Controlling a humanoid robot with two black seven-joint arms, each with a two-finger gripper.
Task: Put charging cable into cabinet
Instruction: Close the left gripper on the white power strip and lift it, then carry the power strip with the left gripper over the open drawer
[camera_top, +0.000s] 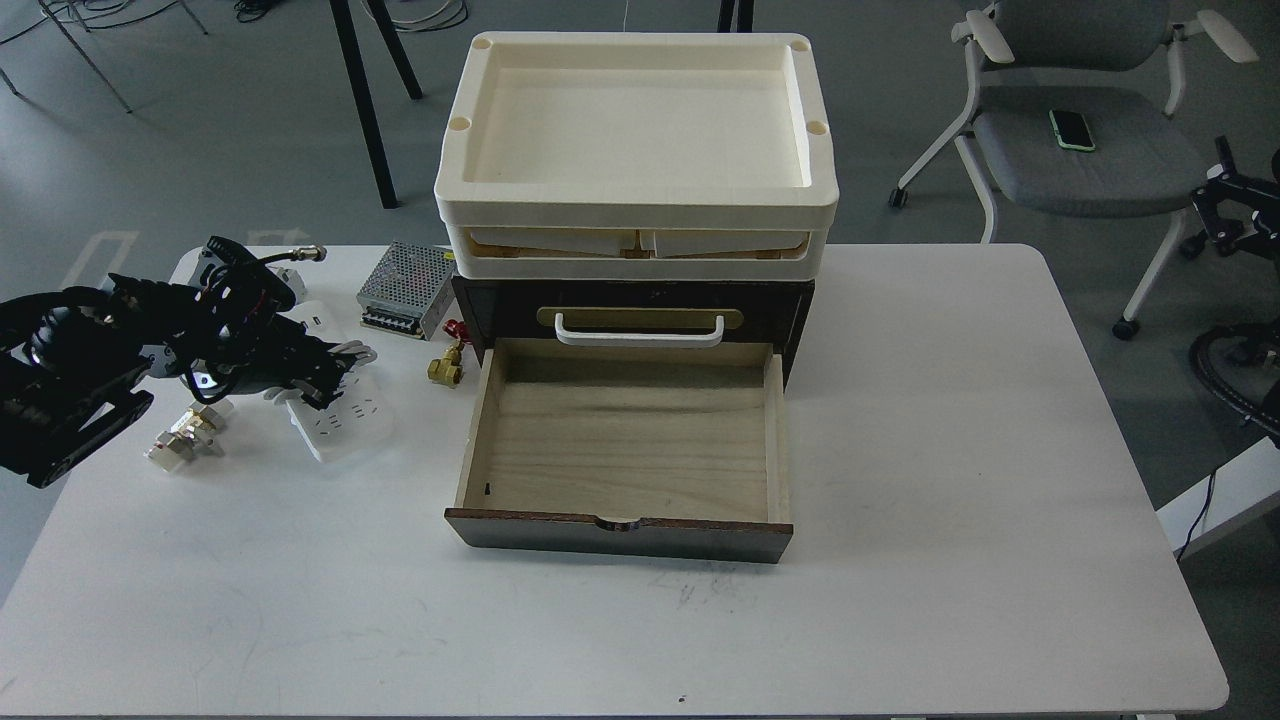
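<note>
The left arm comes in low from the left edge of the white table (900, 450), and its gripper (318, 385) is at the charging cable, a white power strip, to the left of the cabinet (630, 300). The dark fingers (310, 375) cover the strip's middle and upper part, where the white cord loops out beside them, while the strip's lower end with its sockets sticks out below them toward the table's front. Whether the fingers are clamped on the strip or merely resting over it cannot be told from this view. The cabinet's lower drawer (620, 440) is pulled out, its light wood floor bare, and cream trays (636, 190) are stacked on top. Behind the strip lies a perforated silver power-supply box (405, 288); a small brass valve (447, 366) stands between strip and drawer, another brass fitting (186, 436) near the arm. The right gripper is out of view.
</note>
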